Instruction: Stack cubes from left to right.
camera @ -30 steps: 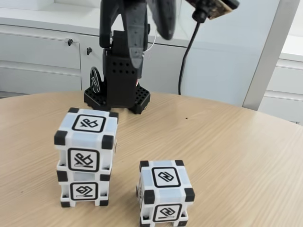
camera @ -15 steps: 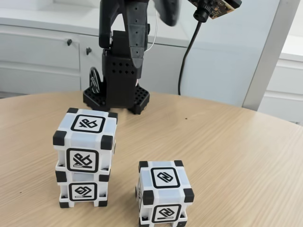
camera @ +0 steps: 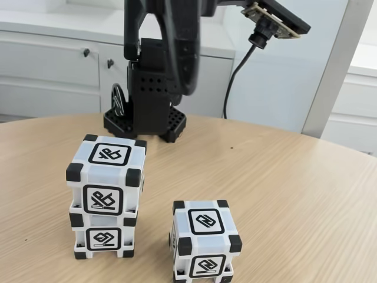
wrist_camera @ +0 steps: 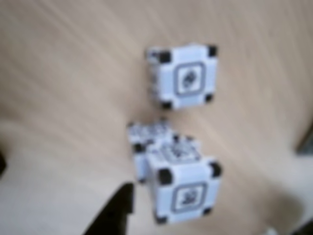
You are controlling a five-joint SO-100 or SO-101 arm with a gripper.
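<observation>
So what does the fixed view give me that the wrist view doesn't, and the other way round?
The fixed view alone shows the arm's black base at the table's far edge, the white cabinets behind it, the camera board on the wrist, and sharp glyphs on the cube sides. The wrist view alone looks down on the cubes, blurred, with a dark shape at the bottom edge. Both show the two-cube stack, the single cube apart from it, and the wooden table.

Low frontal fixed view; wrist view overhead (both show cubes (camera: 106, 197)).
</observation>
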